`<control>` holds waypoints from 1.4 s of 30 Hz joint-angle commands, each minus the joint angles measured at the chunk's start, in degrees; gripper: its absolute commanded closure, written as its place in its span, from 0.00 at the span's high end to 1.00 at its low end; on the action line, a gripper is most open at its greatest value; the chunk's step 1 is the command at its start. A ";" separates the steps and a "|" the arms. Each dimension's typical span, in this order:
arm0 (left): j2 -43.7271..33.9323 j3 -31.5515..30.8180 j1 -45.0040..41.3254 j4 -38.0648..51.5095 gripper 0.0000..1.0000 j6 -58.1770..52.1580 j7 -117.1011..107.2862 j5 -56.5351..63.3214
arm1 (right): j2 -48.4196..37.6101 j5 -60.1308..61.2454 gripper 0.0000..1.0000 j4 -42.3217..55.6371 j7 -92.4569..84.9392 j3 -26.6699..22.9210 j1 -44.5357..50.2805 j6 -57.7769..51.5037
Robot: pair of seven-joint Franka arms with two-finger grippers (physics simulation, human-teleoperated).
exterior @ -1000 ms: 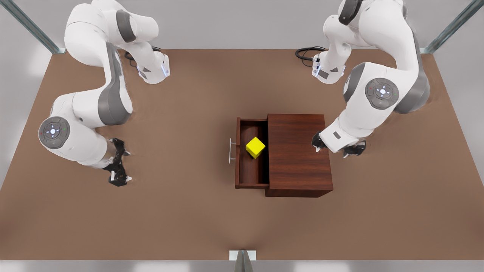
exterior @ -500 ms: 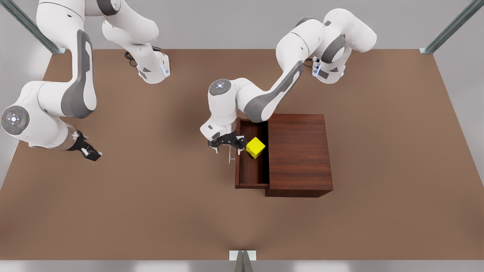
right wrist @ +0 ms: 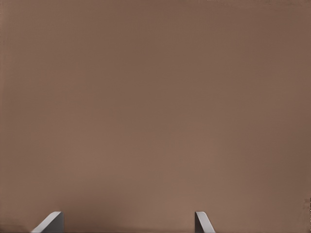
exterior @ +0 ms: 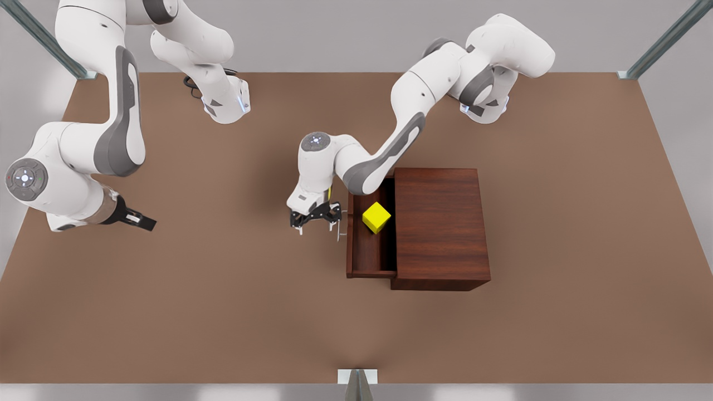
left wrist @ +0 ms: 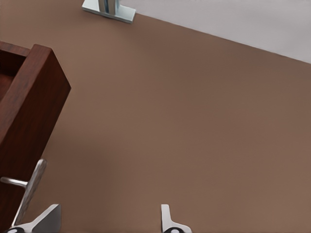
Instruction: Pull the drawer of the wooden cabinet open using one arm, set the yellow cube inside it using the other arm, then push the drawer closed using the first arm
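The wooden cabinet point(exterior: 440, 223) stands right of the table's middle in the front view. Its drawer point(exterior: 350, 245) is pulled out toward the front view's left. The yellow cube point(exterior: 376, 217) lies inside the drawer. My left gripper point(exterior: 316, 218) hangs open just outside the silver handle point(exterior: 338, 223), with one fingertip close to the bar and nothing between the fingers. The left wrist view shows the drawer's front point(left wrist: 24, 111), the handle point(left wrist: 30, 187) and the open left gripper point(left wrist: 108, 221). My right gripper point(exterior: 142, 221) waits open far off at the front view's left, over bare table point(right wrist: 127, 223).
The brown table point(exterior: 223, 306) stretches wide around the cabinet. A metal post bracket point(exterior: 357, 377) sits at the near edge, and the left wrist view shows that bracket point(left wrist: 108, 9) too. Both arm bases point(exterior: 225, 103) stand at the far edge with black cables.
The left arm swung from the cabinet's right side in the front view to the drawer's front, then shifted out past the handle. The right arm drew back toward the front view's left. Drawer and cube stayed put.
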 commanded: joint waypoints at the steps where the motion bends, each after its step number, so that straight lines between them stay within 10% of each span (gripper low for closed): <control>1: -0.04 0.03 0.03 -0.16 1.00 1.35 -16.03 0.05 | 0.03 -0.10 1.00 0.05 -13.89 -0.02 0.01 -0.09; 42: -4.96 -0.14 7.68 -5.52 1.00 -17.90 13.68 -4.61 | 0.38 -0.10 1.00 0.23 -13.81 0.16 0.09 -0.18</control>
